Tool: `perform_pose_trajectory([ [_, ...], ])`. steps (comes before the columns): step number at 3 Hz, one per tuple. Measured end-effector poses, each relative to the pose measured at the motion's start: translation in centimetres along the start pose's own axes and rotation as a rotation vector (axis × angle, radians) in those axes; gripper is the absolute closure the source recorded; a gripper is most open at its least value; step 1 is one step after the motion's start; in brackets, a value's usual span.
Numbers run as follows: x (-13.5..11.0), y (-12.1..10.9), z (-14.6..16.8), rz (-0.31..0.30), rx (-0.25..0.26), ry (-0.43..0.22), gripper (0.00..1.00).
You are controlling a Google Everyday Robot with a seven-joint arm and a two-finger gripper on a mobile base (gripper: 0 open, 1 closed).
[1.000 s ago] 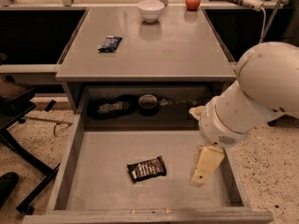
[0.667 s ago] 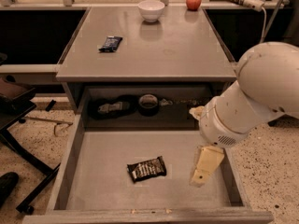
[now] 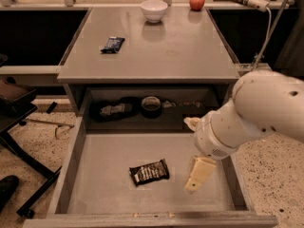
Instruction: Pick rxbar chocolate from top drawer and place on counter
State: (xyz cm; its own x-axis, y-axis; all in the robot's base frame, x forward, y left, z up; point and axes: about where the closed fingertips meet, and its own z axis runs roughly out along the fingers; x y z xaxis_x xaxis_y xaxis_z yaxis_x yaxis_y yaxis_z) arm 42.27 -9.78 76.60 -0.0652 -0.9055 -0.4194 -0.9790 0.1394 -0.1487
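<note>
The rxbar chocolate, a dark brown-black wrapper with white lettering, lies flat on the bare bottom of the open top drawer, near its front middle. My gripper hangs inside the drawer to the right of the bar. Its cream fingers are spread apart and hold nothing. The white arm comes in from the right over the drawer's right wall. The grey counter lies above and behind the drawer.
On the counter are a dark blue wrapped bar, a white bowl and a red apple. Dark items and a round tin sit in the recess behind the drawer. An office chair base stands at the left.
The gripper has shifted a little left and down, closer to the rxbar chocolate. The bar has not moved.
</note>
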Motion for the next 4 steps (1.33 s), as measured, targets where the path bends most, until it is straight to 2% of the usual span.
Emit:
perform_pose_trajectory([
  [1, -1.4, -0.6, 3.7, -0.047, -0.004, -0.043, 0.00],
  [2, -2.3, 0.3, 7.0, -0.075, -0.047, -0.073, 0.00],
  [3, -2.3, 0.4, 7.7, -0.076, -0.051, -0.076, 0.00],
  [4, -3.1, -0.4, 10.2, -0.098, -0.034, -0.100, 0.00],
])
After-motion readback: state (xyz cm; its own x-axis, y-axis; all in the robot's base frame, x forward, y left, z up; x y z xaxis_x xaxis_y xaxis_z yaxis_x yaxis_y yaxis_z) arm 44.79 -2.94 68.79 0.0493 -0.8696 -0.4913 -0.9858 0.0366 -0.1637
